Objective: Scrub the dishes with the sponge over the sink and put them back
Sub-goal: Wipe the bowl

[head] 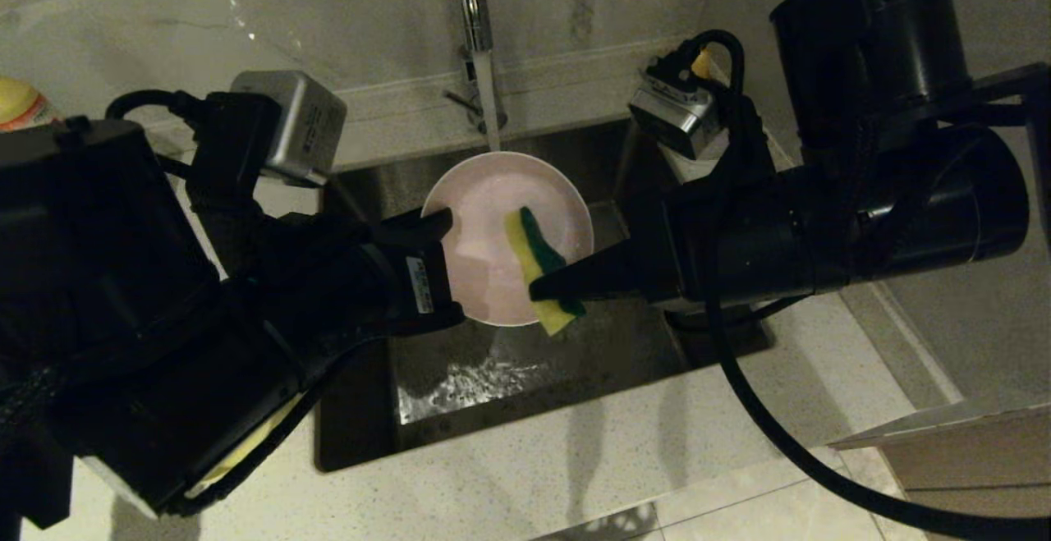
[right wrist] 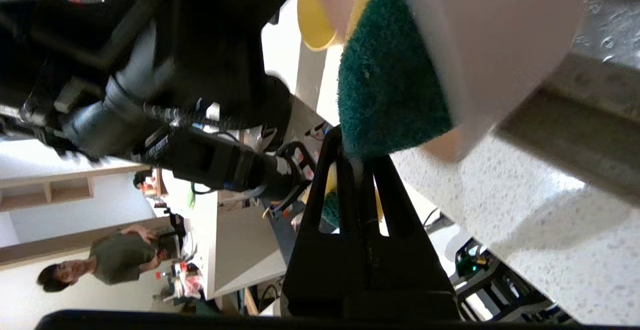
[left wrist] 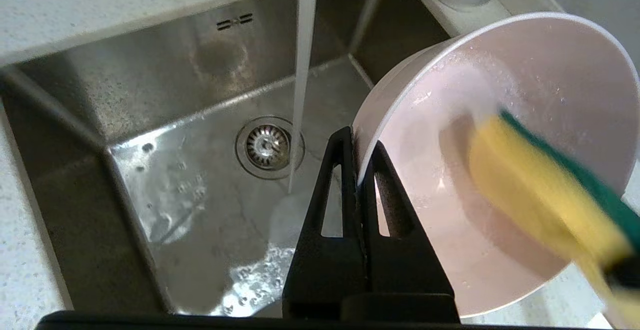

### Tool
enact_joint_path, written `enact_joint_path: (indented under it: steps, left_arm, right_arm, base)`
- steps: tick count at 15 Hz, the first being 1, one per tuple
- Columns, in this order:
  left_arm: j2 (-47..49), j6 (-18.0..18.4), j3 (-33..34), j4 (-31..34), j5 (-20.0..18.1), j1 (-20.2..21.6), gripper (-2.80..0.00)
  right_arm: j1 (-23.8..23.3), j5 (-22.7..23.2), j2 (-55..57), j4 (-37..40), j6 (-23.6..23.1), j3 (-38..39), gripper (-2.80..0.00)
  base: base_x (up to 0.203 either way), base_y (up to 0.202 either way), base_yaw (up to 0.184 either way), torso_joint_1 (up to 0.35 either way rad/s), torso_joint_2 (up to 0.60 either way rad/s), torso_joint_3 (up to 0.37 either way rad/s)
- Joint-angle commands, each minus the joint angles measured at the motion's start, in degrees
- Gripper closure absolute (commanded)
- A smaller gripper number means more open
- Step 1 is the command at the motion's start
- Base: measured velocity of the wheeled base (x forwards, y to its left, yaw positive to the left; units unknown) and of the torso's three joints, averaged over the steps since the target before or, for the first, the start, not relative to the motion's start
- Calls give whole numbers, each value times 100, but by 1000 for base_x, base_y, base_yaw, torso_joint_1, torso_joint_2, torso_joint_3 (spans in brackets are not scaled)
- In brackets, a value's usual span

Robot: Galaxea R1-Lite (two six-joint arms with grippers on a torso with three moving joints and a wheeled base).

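Scrubbing is under way on the pale pink bowl (head: 501, 233), held tilted over the sink (head: 575, 360) beside the running tap. The left gripper (head: 435, 225) is clamped on the bowl's rim at its nine o'clock edge; the right gripper (head: 546, 286) pinches the sponge (head: 542, 266) — its yellow face pressed inside the bowl toward four o'clock. Next, I judge, the sponge should sweep round the inner wall. Room is tight — the counter edge lies near at six o'clock.

Tilted pink bowl (head: 493, 221), sponge (head: 538, 266) inside, over sink (head: 460, 385)
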Motion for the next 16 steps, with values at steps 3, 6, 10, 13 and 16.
enact_joint_path:
  steps: [3,6,10,13,16]
  left_arm:
    - [-69,35,194,-119,47,-107,0]
    - [-11,228,336,-434,55,-107,0]
    - [-4,242,584,-540,171,-107,0]
    - [17,207,498,-549,174,-107,0]
    - [40,189,356,-549,197,-107,0]
  right_arm:
    - [-26,20,44,85,32,-358,0]
    - [38,20,45,113,32,-473,0]
    - [261,20,-54,213,35,-447,0]
    - [407,20,87,350,32,-419,0]
    - [414,20,217,373,31,-345,0]
  base:
    - [0,0,0,0,0,0]
    - [0,0,0,0,0,0]
    - [0,0,0,0,0,0]
    - [0,0,0,0,0,0]
    - [0,0,0,0,0,0]
